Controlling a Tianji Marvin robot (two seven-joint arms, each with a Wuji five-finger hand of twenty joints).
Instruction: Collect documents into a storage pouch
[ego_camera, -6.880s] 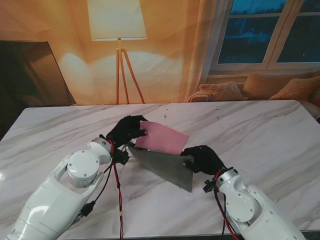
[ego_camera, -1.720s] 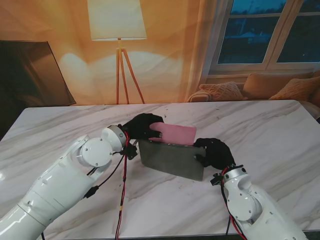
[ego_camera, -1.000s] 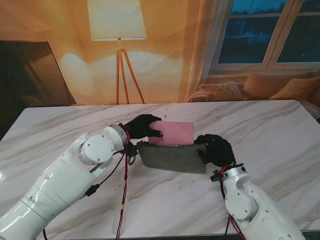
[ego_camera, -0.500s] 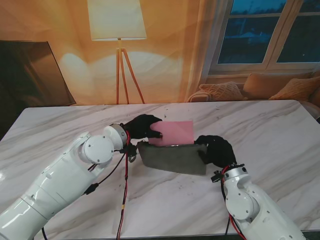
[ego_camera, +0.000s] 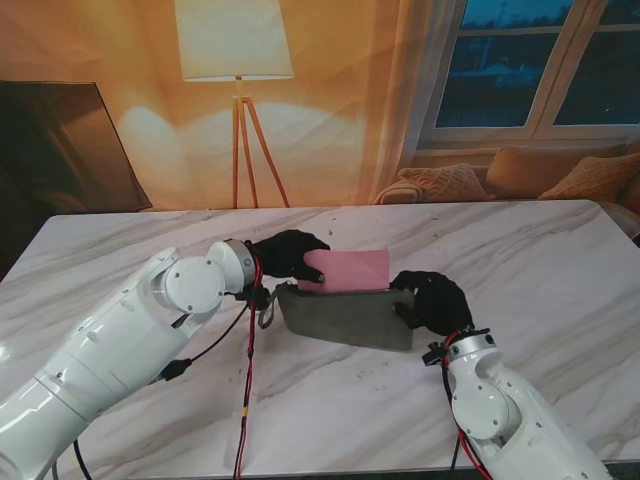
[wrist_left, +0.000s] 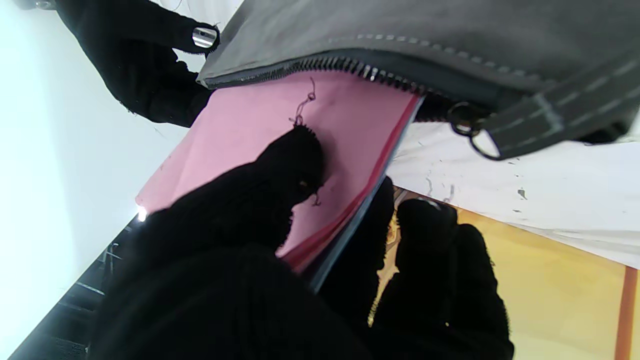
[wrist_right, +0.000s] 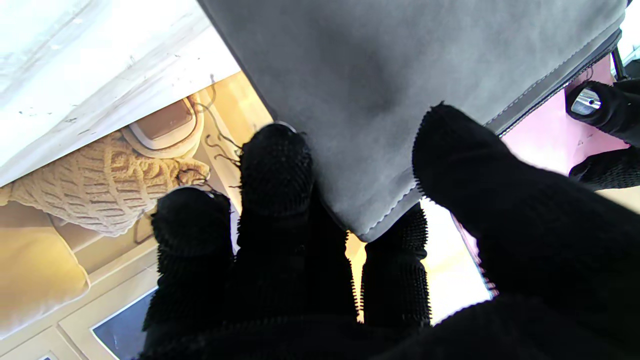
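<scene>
Our left hand (ego_camera: 291, 252) pinches the thin pink document folder (ego_camera: 350, 269), half inside the soft grey fabric zip pouch (ego_camera: 345, 317). Our right hand (ego_camera: 428, 299) grips the pouch's corner, holding it above the marble table (ego_camera: 540, 260). The folder looks light and bendy; we judge its free edge the best hold.

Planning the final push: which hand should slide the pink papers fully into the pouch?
Left. The left hand already pinches the pink papers, partly inside the grey pouch; the right hand grips the pouch's corner, steadying it.
</scene>
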